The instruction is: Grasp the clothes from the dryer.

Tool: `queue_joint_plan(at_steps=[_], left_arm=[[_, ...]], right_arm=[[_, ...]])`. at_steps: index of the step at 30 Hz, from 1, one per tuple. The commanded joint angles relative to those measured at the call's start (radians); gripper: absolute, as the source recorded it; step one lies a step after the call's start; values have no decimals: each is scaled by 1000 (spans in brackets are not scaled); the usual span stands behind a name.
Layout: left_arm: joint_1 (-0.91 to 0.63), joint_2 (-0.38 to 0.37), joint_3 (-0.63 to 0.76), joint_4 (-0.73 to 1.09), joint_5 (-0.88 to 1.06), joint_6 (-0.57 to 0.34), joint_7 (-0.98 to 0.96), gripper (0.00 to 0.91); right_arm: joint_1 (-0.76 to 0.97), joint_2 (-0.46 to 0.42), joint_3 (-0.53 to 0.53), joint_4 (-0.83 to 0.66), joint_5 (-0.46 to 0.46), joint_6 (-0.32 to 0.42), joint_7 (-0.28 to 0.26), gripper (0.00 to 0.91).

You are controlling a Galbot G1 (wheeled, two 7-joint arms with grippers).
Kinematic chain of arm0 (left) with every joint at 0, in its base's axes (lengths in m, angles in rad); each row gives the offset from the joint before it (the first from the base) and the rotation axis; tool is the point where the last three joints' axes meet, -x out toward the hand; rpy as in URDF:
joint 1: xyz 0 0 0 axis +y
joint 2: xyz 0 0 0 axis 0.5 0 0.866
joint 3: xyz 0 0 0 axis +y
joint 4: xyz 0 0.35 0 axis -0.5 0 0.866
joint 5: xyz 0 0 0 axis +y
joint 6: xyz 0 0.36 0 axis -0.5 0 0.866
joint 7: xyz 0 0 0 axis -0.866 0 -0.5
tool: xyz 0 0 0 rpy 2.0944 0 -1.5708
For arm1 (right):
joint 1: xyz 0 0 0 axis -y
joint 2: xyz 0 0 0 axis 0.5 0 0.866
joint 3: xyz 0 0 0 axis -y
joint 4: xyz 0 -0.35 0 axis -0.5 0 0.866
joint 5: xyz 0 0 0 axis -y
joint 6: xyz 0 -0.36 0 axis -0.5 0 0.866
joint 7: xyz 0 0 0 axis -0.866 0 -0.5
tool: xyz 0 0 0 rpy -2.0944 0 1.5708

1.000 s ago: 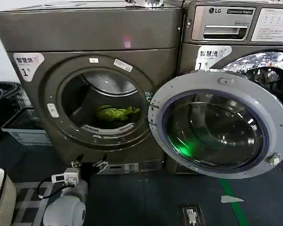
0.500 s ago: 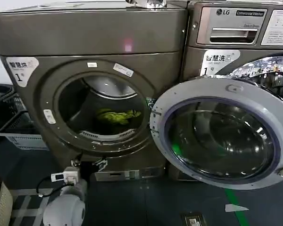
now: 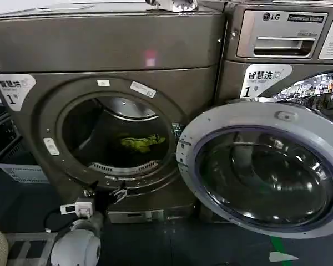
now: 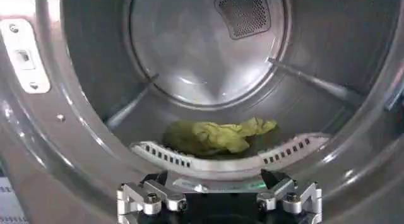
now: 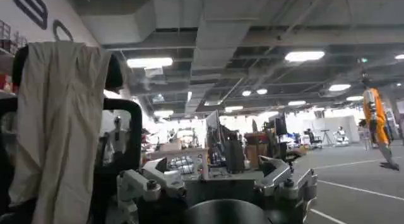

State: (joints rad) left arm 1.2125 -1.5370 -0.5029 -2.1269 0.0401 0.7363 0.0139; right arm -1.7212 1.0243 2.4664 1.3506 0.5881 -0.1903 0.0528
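Observation:
The dryer [image 3: 108, 39] is a bronze-grey front loader with its round door [image 3: 266, 166] swung open to the right. The clothes [image 3: 141, 143], a small yellow-green bunch, lie on the drum floor towards the front. My left gripper [image 3: 104, 195] hangs just below the porthole's lower rim, outside the drum. In the left wrist view the clothes [image 4: 218, 135] lie beyond the perforated lip, and the left gripper [image 4: 214, 181] stands open, short of them, with nothing between its fingers. My right gripper [image 5: 218, 171] is open and empty, pointing out into the hall.
An LG machine [image 3: 283, 39] stands right of the dryer, and the open door juts out in front of it. Grey baskets [image 3: 16, 160] sit on the floor at the left. A beige cloth [image 5: 60, 118] hangs over a dark frame beside the right gripper.
In the head view the dryer has grown larger and slid to the left and down. The clothes have stayed where they were in the drum. The left gripper remains below the porthole.

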Motion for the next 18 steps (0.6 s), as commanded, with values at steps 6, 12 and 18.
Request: queue_joint_plan(at_steps=[6,12,18], left_arm=[[3,-2,0,-1,1,49,1,907],[3,1,-2,-5,1,49,2,907],[2,4,-2,-11,2,49,2,907]], right_arm=[[3,1,-1,-3,-1,1,0,907],[5,1,-5,-3,-3,5,0,907],[7,4,-13,-1,-4,6,-1,907]])
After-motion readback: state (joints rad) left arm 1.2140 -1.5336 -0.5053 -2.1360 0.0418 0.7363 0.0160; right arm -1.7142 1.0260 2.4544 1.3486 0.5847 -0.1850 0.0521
